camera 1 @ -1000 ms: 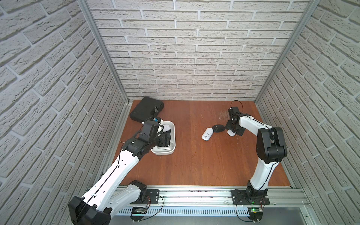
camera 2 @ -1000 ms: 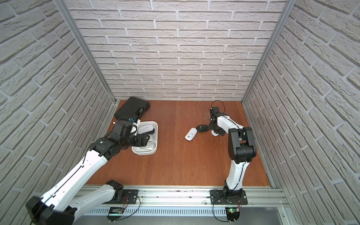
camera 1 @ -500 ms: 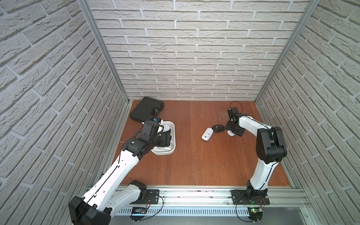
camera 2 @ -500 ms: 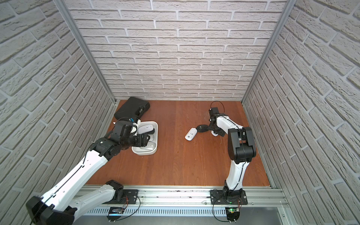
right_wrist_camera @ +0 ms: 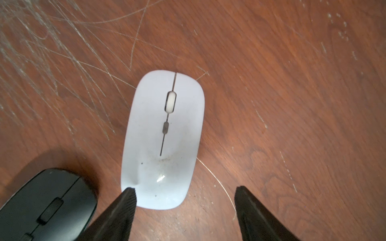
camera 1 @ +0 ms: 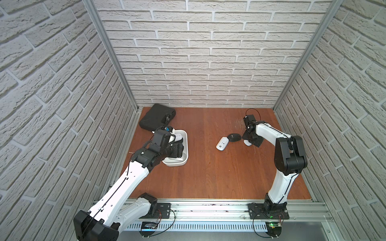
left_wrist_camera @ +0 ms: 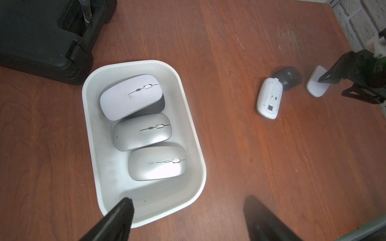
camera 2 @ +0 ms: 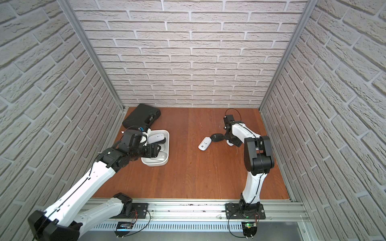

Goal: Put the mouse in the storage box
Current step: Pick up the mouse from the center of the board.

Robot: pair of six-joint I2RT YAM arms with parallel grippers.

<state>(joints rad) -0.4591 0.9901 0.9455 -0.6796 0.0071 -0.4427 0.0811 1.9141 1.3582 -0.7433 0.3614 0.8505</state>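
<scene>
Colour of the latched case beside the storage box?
Black flat plastic case; clearest in left wrist view.

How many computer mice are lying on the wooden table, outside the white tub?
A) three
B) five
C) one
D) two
A: an upturned white mouse, a black mouse beside it and a second white mouse by the right tool all lie on the table, outside the storage box.
</scene>
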